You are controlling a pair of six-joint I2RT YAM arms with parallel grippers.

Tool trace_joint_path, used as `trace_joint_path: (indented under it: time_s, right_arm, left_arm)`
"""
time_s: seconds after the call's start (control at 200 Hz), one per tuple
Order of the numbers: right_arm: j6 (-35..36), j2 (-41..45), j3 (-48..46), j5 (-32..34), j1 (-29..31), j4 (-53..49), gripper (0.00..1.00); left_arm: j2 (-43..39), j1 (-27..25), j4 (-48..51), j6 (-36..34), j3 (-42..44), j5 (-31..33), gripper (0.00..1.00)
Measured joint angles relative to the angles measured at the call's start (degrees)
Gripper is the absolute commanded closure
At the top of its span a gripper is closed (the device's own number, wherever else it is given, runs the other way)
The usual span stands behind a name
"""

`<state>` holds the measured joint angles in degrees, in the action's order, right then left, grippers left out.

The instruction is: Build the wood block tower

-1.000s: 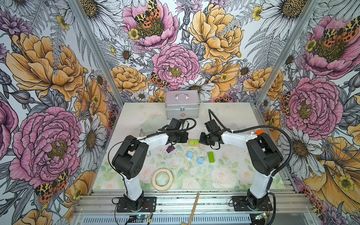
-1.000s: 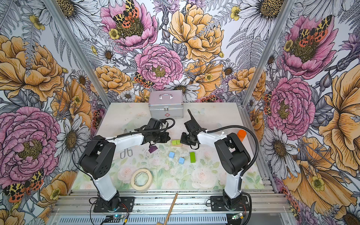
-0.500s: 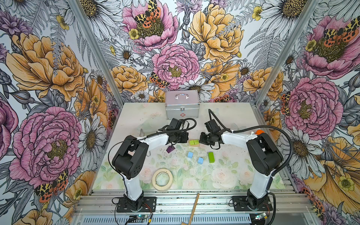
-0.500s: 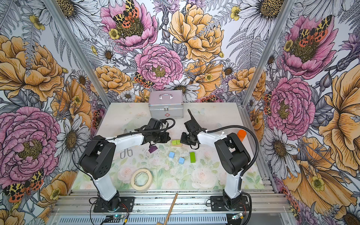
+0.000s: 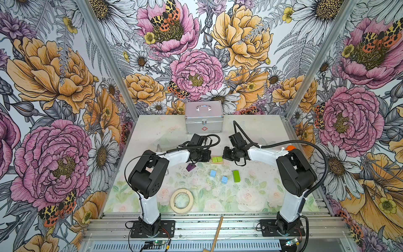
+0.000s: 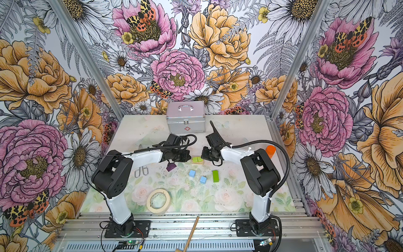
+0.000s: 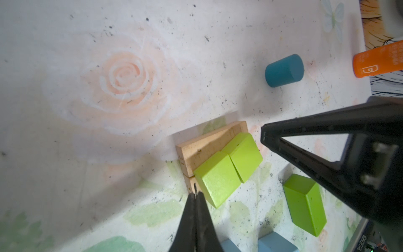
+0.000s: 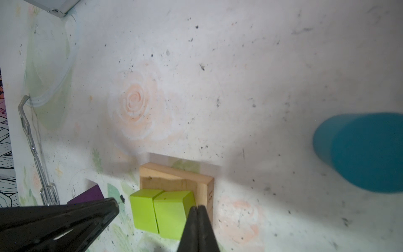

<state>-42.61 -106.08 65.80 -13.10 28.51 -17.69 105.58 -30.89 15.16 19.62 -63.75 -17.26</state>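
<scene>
Tower barely begun: a purple roof-shaped wooden block (image 5: 191, 167) lies left of the base of two plain tan wooden bars (image 7: 202, 146). The left gripper (image 7: 195, 197) and right gripper (image 8: 197, 208), both pinched together on nothing, flank that base, which carries two lime-green blocks (image 7: 218, 183). Two light-blue cubes (image 5: 213, 173), a longer green block (image 5: 236, 175) and a teal cylinder (image 7: 283, 71) lie loose off the base.

white-and-black left arm (image 5: 176, 156) and white-and-black right arm (image 5: 261, 155) reach inward, forearms low and level — black left gripper (image 5: 208, 156) faces black right gripper (image 5: 224, 154), near each other, both with jaws pinched fully together.
</scene>
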Motion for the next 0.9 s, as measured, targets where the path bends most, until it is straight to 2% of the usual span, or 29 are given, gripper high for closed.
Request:
trace_joint_path:
  time_s: [0.896]
  right_arm:
    - [0.0, -0.1, 0.5, -0.1, 0.1, 0.0, 1.00]
  left_arm:
    - [1.5, -0.9, 0.0, 0.0, 0.0, -0.7, 1.00]
